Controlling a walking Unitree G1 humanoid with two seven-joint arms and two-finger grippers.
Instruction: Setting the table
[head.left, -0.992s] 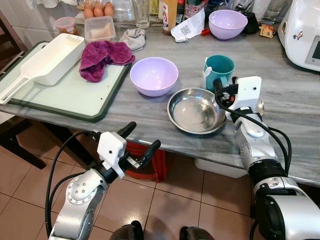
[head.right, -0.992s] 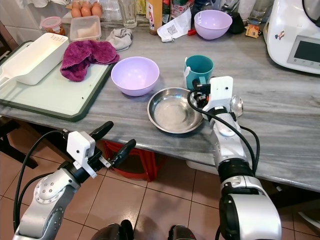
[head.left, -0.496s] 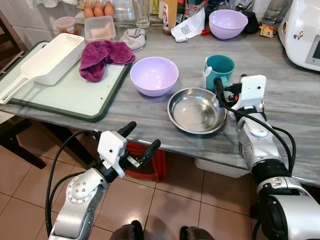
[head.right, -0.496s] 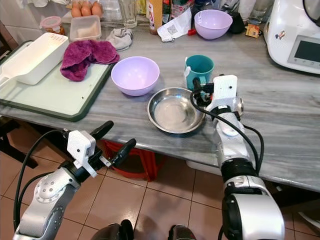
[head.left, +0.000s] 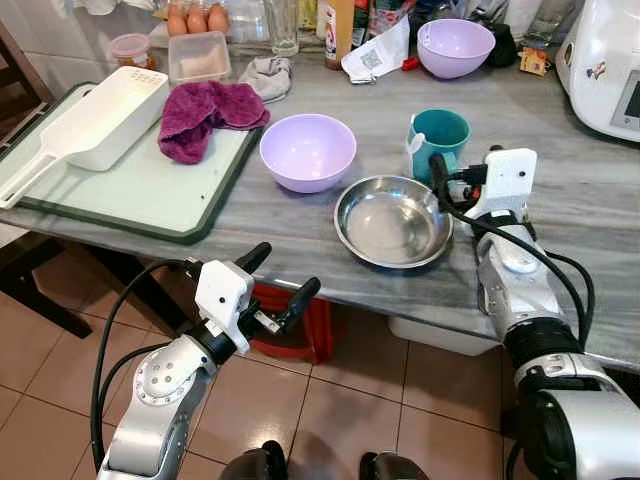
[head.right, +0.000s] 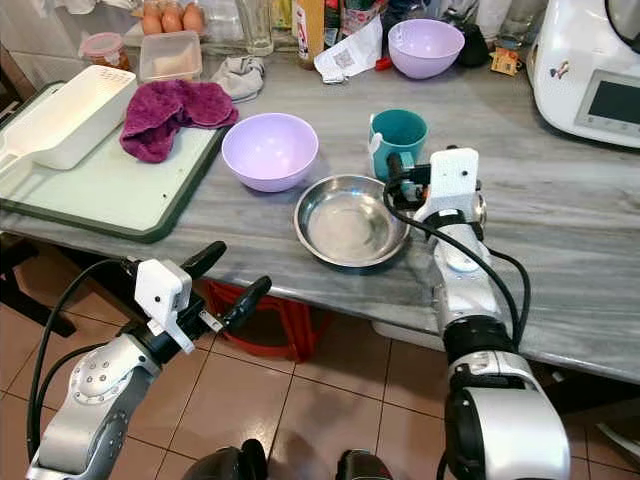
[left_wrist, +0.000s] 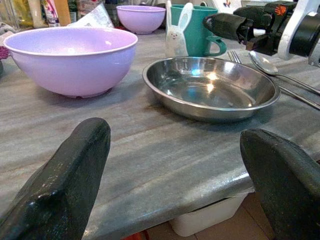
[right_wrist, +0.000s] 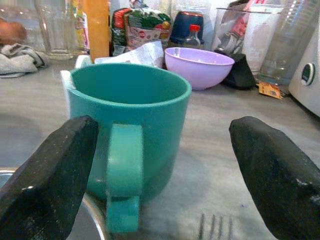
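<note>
Right gripper (right_wrist: 160, 165), fingers spread wide, sits just short of the mug (right_wrist: 127, 132) beside the steel dish (head.left: 392, 221). I judge it light, rigid, slick plastic; I'd pinch wall or handle. Left gripper (head.left: 275, 283) idles open.

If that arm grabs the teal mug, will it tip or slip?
The teal mug looks like light plastic, so a nudge from the right tool might slide it. Its wide base suggests it won't tip easily. The handle faces the open fingers, probably easing the grip.

Upright teal mug (head.left: 439, 139) just behind empty steel bowl (head.left: 391, 221) on counter.
</note>
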